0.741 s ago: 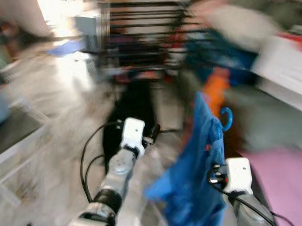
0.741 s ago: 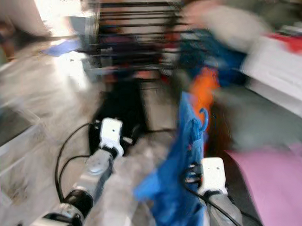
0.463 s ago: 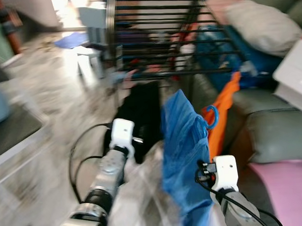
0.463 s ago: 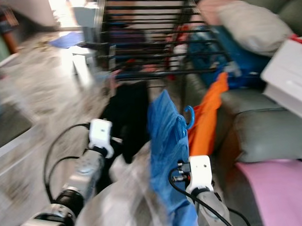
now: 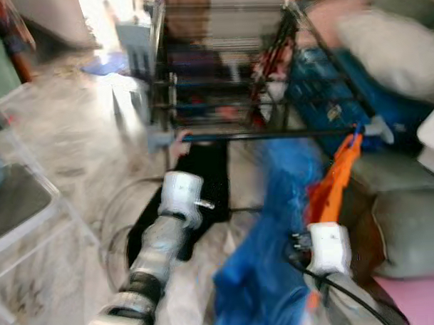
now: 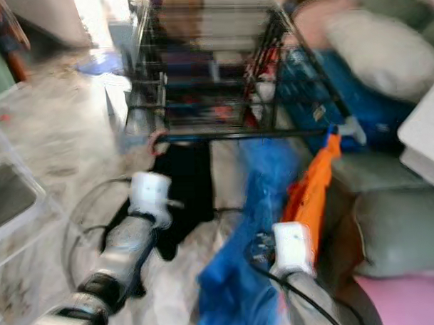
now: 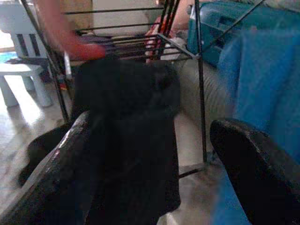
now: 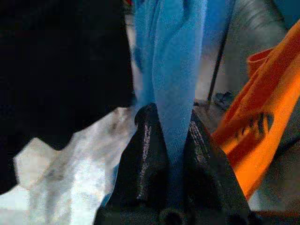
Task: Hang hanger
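Note:
A black wire drying rack (image 5: 228, 76) stands ahead, its front bar (image 5: 273, 135) running across. From that bar hang a black garment (image 5: 207, 173) on a pinkish hook (image 6: 156, 140) and an orange garment (image 5: 333, 183). My right gripper (image 8: 173, 140) is shut on a blue garment (image 5: 276, 232), which reaches up to just under the bar between the other two. Its hanger is lost in the blur. My left gripper (image 7: 152, 126) is open and holds nothing, a short way in front of the black garment (image 7: 126, 117).
A grey sofa (image 5: 408, 227) with cushions and a blue bag (image 5: 325, 87) lies to the right, with pink cloth (image 5: 422, 305) at the lower right. A white-framed folding chair stands on the left. A pale sheet (image 5: 193, 292) lies on the floor, and cables loop from my arms.
The whole view has shifted and the rack looks closer. The blue garment stays in my right gripper, its top now nearer the front bar. My left gripper still faces the black garment.

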{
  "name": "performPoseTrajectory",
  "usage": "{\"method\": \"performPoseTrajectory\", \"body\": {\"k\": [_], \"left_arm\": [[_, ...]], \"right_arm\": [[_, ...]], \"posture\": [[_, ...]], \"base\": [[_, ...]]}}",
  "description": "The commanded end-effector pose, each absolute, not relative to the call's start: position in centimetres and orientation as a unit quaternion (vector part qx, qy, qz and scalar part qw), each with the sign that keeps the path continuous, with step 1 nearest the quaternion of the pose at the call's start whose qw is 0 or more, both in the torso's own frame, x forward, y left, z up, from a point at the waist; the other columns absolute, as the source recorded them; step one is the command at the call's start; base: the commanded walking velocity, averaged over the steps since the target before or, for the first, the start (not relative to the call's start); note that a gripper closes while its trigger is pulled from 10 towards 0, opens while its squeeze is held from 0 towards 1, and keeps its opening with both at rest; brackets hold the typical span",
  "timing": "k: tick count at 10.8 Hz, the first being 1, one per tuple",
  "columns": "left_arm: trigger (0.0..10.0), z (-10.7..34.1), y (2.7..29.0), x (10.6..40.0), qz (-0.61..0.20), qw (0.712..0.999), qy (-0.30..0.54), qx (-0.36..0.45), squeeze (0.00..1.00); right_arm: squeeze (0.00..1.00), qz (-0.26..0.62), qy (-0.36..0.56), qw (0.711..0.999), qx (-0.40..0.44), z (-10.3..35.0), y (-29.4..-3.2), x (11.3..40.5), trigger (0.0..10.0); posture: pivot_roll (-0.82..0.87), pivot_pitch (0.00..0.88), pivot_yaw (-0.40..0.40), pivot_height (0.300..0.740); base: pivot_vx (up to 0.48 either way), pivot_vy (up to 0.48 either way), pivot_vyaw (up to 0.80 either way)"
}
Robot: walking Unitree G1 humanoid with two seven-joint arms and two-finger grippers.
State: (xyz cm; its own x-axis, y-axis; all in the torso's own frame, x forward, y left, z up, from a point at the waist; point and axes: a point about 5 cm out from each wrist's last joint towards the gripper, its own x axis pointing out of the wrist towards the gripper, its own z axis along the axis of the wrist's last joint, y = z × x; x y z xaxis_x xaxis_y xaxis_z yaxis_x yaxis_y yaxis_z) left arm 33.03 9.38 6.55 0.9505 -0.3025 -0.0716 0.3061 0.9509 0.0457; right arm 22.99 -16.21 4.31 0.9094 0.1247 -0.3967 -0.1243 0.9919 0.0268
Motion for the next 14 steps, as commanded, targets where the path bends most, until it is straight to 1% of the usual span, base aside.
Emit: {"method": "performPoseTrajectory", "body": {"k": [1, 3, 5, 7, 10, 12, 14], "left_arm": [[10.0, 6.4, 7.9, 32.8, -0.175, 0.984, 0.038, 0.024, 0.0], [10.0, 6.3, 7.9, 32.8, -0.172, 0.984, 0.042, 0.025, 0.0], [10.0, 6.3, 8.1, 32.8, -0.166, 0.985, 0.044, 0.025, 0.0], [10.0, 6.2, 8.0, 32.8, -0.167, 0.985, 0.047, 0.024, 0.0], [10.0, 6.2, 8.7, 32.9, -0.162, 0.985, 0.05, 0.026, 0.0], [10.0, 6.1, 9.8, 33.0, -0.148, 0.987, 0.052, 0.031, 0.0], [10.0, 6.2, 10.2, 33.0, -0.145, 0.988, 0.051, 0.034, 0.0]], "right_arm": [[0.0, 0.046, 0.208, 0.977, -0.009, 4.5, -17.7, 23.3, 10.0], [0.0, 0.063, 0.225, 0.972, -0.023, 4.3, -17.6, 24.0, 10.0], [0.0, 0.077, 0.214, 0.973, -0.029, 4.8, -16.9, 25.0, 10.0], [0.0, 0.075, 0.211, 0.974, -0.039, 5.3, -17.6, 26.1, 10.0], [0.0, 0.08, 0.189, 0.978, -0.037, 7.2, -18.3, 29.9, 10.0], [0.0, 0.109, 0.189, 0.976, -0.021, 8.0, -17.9, 32.4, 10.0], [0.0, 0.125, 0.2, 0.972, 0.003, 7.9, -17.4, 33.6, 10.0]], "posture": [[-0.01, 0.0, -0.04, 0.74], [0.0, 0.0, -0.042, 0.74], [0.0, 0.0, -0.043, 0.74], [0.0, 0.0, -0.045, 0.74], [0.03, 0.0, -0.057, 0.74], [0.06, 0.0, -0.069, 0.74], [0.09, 0.0, -0.078, 0.74]], "base": [[0.0, 0.0, 0.0], [0.0, 0.0, 0.0], [0.0, 0.0, 0.0], [0.0, 0.0, 0.0], [0.0, 0.0, 0.0], [0.0, 0.0, 0.0], [0.0, 0.0, 0.0]]}}
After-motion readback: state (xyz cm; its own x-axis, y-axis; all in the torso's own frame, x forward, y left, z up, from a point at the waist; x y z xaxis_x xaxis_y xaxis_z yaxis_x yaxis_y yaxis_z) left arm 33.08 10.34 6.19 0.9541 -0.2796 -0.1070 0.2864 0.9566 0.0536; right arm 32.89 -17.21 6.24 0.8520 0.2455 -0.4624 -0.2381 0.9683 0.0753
